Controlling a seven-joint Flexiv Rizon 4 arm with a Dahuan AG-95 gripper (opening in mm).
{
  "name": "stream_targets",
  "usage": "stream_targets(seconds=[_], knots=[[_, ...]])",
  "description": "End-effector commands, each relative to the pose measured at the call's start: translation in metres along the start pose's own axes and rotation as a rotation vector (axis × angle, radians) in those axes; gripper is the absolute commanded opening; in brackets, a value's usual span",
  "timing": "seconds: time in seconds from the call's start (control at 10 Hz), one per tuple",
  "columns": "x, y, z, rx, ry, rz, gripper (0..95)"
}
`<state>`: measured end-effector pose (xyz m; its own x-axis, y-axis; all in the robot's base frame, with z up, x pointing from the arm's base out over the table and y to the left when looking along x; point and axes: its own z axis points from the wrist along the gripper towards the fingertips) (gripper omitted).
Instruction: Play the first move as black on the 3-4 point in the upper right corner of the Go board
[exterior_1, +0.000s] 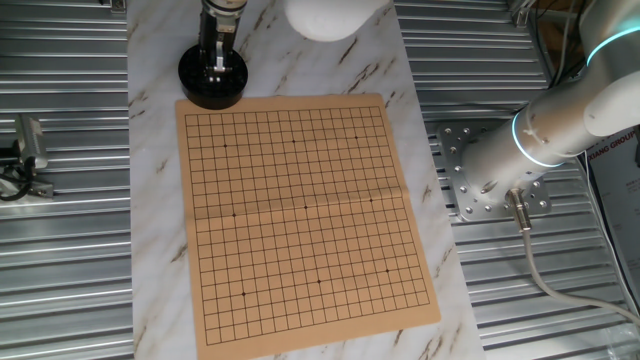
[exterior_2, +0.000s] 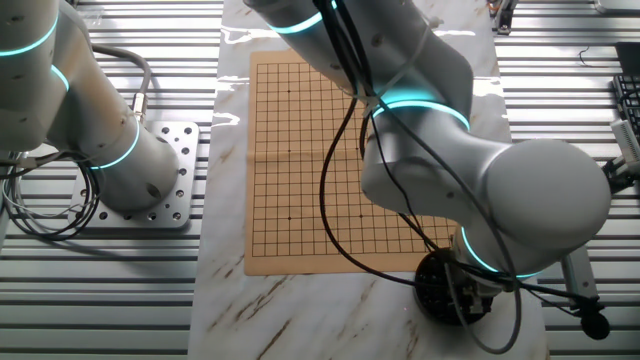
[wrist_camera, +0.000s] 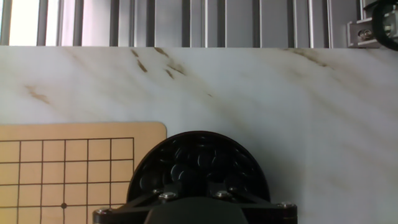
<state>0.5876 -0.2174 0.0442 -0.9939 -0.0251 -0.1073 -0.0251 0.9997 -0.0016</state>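
Observation:
The tan Go board lies on a marble mat with no stone on its grid, and it also shows as the board and as one corner of the board. A round black bowl stands just beyond the board's far left corner. In the hand view the bowl holds several glossy black stones. My gripper reaches straight down into the bowl. Its fingertips are lost among the dark stones, so I cannot single out the first move as black. In the other fixed view the arm hides part of the bowl.
A white rounded part of my arm hangs above the mat beside the bowl. The marble mat lies on ribbed metal decking. My arm's base plate and a cable stand to the right of the board.

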Motion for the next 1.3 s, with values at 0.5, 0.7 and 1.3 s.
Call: stream_targets(seconds=[0.5,0.7,1.3], knots=[[-0.0007,-0.0002,0.0014,0.014,-0.002,0.003,0.0],[-0.0008,-0.0003,0.0016,0.013,-0.001,0.003,0.0],[-0.0006,-0.0002,0.0010,0.027,0.002,-0.018,0.0]])
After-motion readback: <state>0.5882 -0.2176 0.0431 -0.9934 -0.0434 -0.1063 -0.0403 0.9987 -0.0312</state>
